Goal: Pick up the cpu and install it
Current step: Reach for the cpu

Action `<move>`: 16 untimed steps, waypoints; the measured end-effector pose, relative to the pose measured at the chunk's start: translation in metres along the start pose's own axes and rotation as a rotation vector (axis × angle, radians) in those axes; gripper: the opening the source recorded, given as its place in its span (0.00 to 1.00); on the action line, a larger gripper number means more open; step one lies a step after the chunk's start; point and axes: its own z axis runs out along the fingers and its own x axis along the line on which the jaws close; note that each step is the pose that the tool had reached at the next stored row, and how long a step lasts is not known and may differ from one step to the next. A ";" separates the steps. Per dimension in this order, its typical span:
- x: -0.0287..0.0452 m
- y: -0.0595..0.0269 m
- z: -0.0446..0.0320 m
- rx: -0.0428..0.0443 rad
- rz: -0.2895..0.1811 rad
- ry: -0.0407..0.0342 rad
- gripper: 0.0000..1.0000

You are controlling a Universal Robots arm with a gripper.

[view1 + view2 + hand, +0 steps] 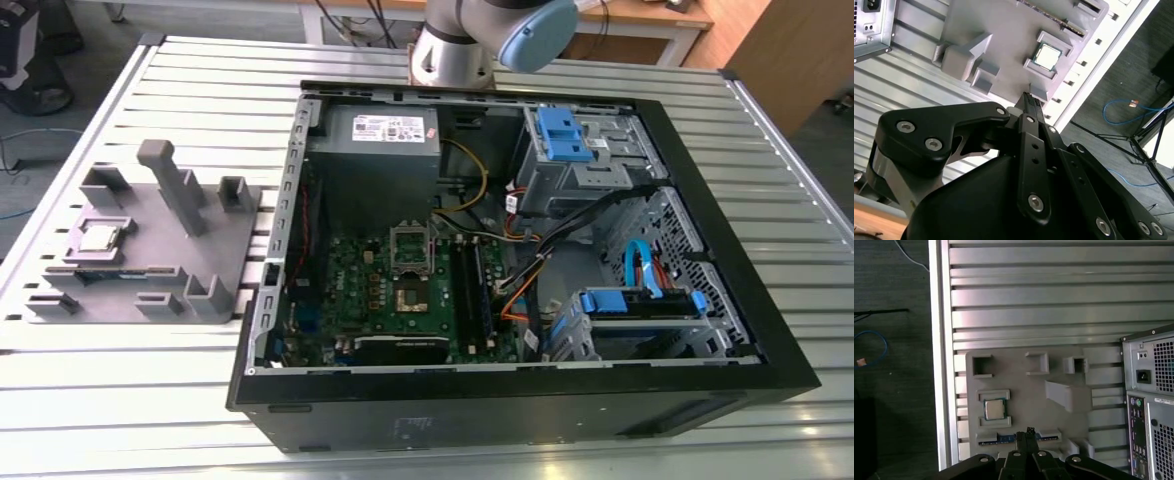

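On the slatted surface (200,90), at the exterior view's left, a grey holder (160,255) is seen. The cpu (102,238) is seated flat in one of its square pockets, silvery top up. In the first wrist view the gripper (1029,432) is poised above this holder, its fingers pressed together with nothing between them. The cpu is found ahead of the gripper's tips and somewhat to one side, well apart and untouched. Toward the exterior view's right, off to the gripper's side, an open computer case (534,400) is laid, with the green motherboard (354,275) and its socket frame (411,250) inside. The approach for the pickup is judged to be in hand; nothing is installed yet. A grasp would call for the fingers to be parted, centred over the chip and lowered squarely about its edges.
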 end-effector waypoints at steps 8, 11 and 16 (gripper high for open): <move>0.0006 -0.0004 0.0081 0.0003 0.000 0.0040 0.11; 0.0009 -0.0006 0.0124 0.0004 0.000 0.0048 0.11; 0.0013 -0.0009 0.0172 0.0004 0.000 0.0048 0.11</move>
